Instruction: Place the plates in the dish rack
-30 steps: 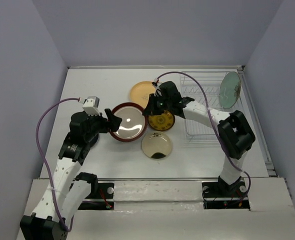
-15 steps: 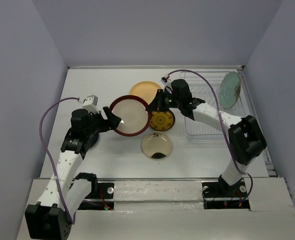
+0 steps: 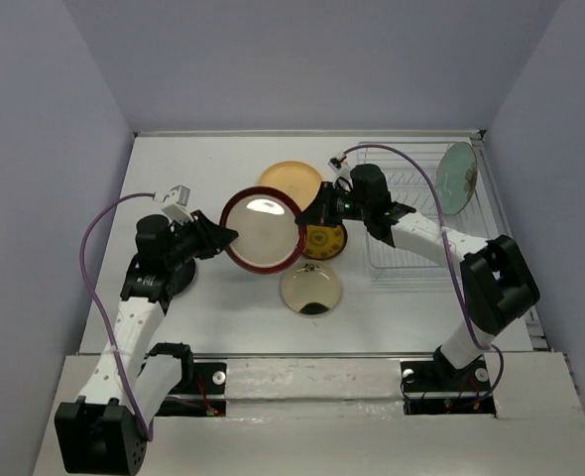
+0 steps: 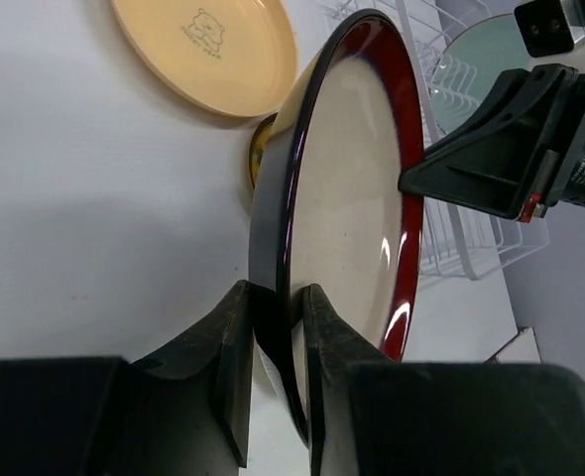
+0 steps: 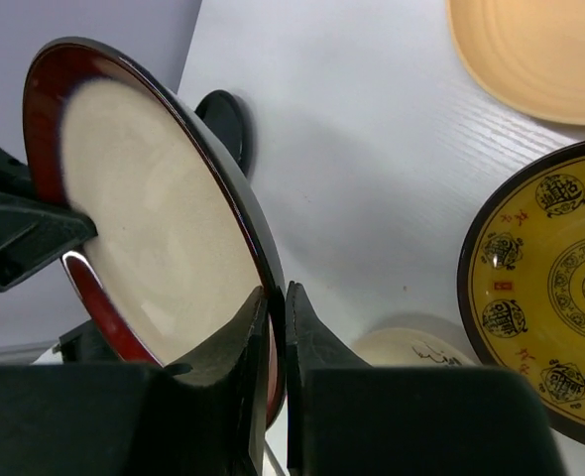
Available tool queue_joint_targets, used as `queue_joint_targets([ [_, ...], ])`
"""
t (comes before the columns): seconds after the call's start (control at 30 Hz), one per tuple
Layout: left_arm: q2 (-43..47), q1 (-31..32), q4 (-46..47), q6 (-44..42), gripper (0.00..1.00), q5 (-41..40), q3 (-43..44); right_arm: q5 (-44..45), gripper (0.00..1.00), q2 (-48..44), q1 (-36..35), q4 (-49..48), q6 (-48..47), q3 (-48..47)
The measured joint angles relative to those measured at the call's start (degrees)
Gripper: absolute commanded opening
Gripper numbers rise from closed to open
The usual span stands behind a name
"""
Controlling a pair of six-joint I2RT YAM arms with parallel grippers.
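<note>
The red-rimmed beige plate [image 3: 263, 230] [image 4: 357, 188] [image 5: 144, 223] stands tilted up off the table, held from both sides. My left gripper [image 3: 227, 236] [image 4: 273, 332] is shut on its left rim, and my right gripper [image 3: 304, 220] [image 5: 276, 322] is shut on its right rim. The orange-yellow plate [image 3: 289, 178] [image 4: 208, 48] lies flat behind it. The dark brown-and-gold plate [image 3: 325, 241] [image 5: 550, 327] lies under the right arm. Nearer me sits the cream plate [image 3: 310, 288] with a dark spot. The pale green plate [image 3: 457, 177] stands upright in the dish rack [image 3: 404, 253] at the right.
The rack's thin wire dividers [image 4: 441, 89] rise just beyond the right arm. The side walls close in the table on the left and right. The right arm's purple cable [image 3: 411, 169] arcs over the rack.
The red-rimmed plate has been lifted a little higher. My left gripper has closed on its left rim. The right arm has swung a little to the right.
</note>
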State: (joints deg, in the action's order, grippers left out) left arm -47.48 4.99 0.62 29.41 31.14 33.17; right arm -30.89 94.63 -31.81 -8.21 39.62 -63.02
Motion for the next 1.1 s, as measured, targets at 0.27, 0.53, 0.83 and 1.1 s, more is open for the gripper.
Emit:
queue_joint_targets([
  [0.27, 1.81, -0.61, 4.35, 0.55, 0.05, 5.07, -4.17, -4.55, 0.61, -0.68, 0.31, -2.14, 0.15, 1.25],
  [0.53, 1.97, -1.16, 7.69, 4.17, 0.05, 9.18, -6.47, -8.85, 0.61, -3.58, 0.70, -3.74, -1.92, 4.44],
  [0.83, 3.39, -1.14, 12.50, 8.74, 0.05, 15.17, -6.47, -16.00, 0.62, -5.88, 0.57, -9.20, -1.53, 5.27],
  [1.1, 3.96, -0.61, 14.71, 10.01, 0.06, 19.23, -6.47, -20.24, 0.17, -6.49, -0.48, -12.46, 0.42, 5.92],
])
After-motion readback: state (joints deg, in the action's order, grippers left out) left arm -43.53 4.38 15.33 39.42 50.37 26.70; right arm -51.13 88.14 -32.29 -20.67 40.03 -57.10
